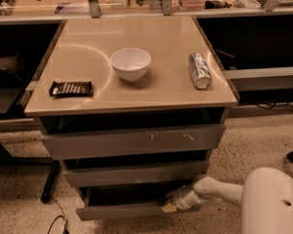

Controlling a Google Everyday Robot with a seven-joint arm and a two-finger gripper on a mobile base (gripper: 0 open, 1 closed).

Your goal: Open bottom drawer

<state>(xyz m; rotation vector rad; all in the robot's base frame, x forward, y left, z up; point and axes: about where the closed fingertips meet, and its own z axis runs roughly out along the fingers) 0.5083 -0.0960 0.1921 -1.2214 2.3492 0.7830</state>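
The bottom drawer (122, 210) is the lowest of three grey drawers under the beige table top. It stands pulled out a little, with a dark gap above its plain front. My gripper (169, 204) comes in from the lower right on a white arm (219, 189) and sits at the top edge of the bottom drawer's front, right of centre. The middle drawer (136, 174) and the widest top drawer (132, 140) with pale scratch marks are above it.
On the table top (166, 87) are a white bowl (131, 64), a silver can lying on its side (199, 70) and a dark snack bar (71, 88). A black table leg (50, 182) and a cable (58, 221) are on the speckled floor at left.
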